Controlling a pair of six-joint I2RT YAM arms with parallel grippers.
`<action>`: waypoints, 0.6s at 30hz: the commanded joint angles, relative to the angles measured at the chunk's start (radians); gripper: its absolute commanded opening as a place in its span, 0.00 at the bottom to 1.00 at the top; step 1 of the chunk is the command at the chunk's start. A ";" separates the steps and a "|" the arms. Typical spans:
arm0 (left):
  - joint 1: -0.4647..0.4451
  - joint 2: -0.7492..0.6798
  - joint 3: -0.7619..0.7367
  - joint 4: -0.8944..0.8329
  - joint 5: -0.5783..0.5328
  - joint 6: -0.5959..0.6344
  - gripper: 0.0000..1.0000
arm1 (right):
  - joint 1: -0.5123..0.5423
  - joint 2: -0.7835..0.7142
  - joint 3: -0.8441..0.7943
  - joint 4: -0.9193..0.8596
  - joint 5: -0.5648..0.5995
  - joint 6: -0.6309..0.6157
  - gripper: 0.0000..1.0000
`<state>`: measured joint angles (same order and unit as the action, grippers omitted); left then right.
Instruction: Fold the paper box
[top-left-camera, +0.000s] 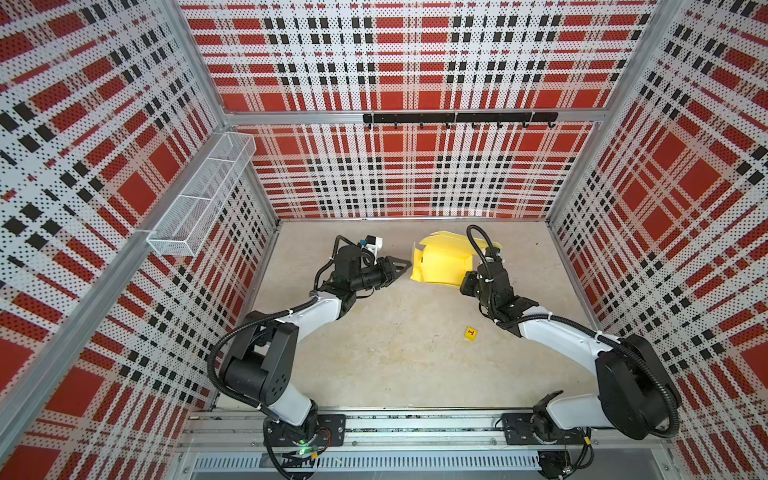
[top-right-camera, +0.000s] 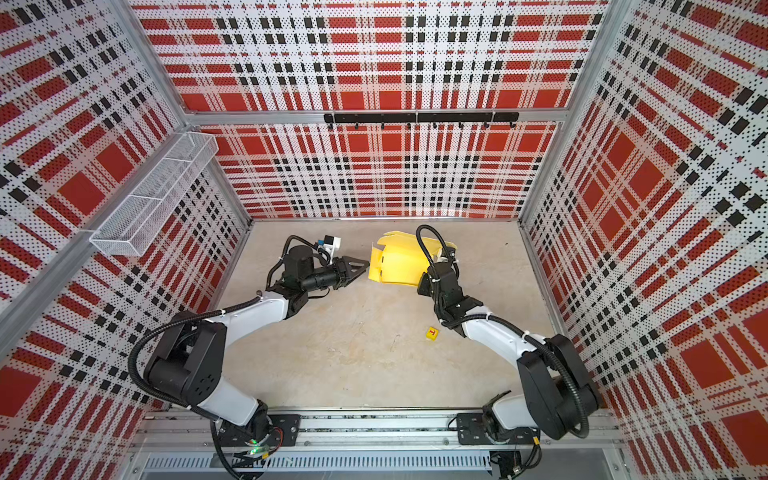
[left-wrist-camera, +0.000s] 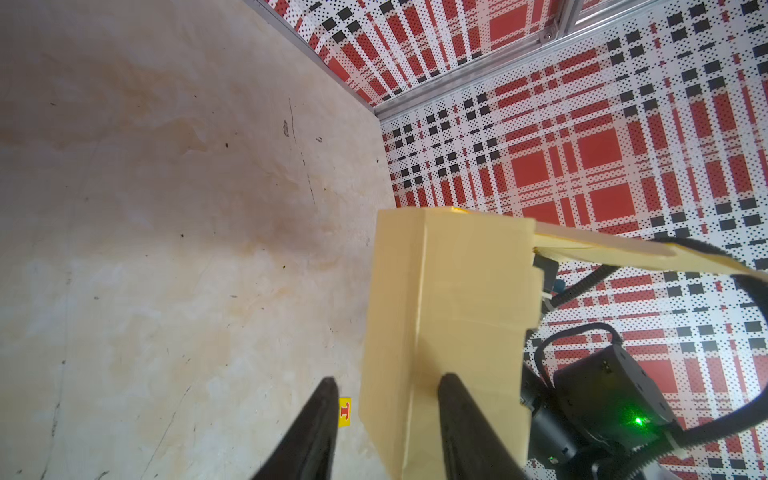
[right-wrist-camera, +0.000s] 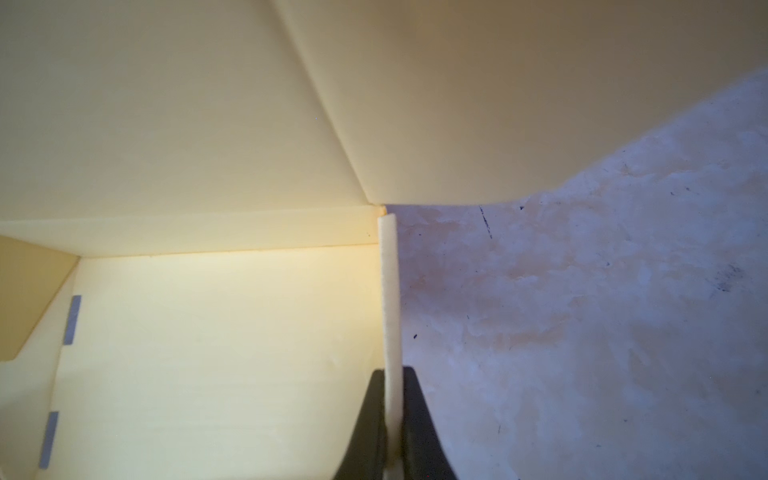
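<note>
The paper box (top-left-camera: 442, 262) (top-right-camera: 399, 266) is pale yellow card, half folded, held up in the air over the back middle by my right gripper with walls and flaps raised. My right gripper (right-wrist-camera: 392, 374) is shut on the thin upright edge of the box's right wall (right-wrist-camera: 390, 291); in both top views the right wrist (top-left-camera: 488, 276) hides its fingers. My left gripper (top-left-camera: 406, 265) (top-right-camera: 365, 265) is level with the box's left end flap and points at it. In the left wrist view its fingers (left-wrist-camera: 328, 395) stand apart, open, with the box's folded corner (left-wrist-camera: 419, 311) just ahead of them.
A tiny yellow cube with a red letter (top-left-camera: 471, 333) (top-right-camera: 432, 333) (left-wrist-camera: 345, 411) lies on the floor in front of the right arm. A white wire basket (top-left-camera: 203, 195) hangs on the left wall and a black hook rail (top-left-camera: 459, 118) on the back wall.
</note>
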<state>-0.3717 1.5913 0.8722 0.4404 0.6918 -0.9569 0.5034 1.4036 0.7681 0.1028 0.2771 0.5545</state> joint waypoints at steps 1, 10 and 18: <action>-0.009 0.013 0.023 0.021 0.003 0.023 0.43 | 0.000 0.011 0.012 0.055 -0.007 0.010 0.00; -0.026 0.025 0.052 0.027 0.036 0.051 0.53 | 0.000 0.031 0.026 0.058 -0.009 0.009 0.00; -0.038 0.036 0.050 0.016 0.018 0.064 0.52 | 0.009 0.054 0.041 0.061 -0.015 0.003 0.00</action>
<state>-0.3908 1.6115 0.9020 0.4408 0.7067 -0.9192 0.5053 1.4467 0.7734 0.1097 0.2695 0.5541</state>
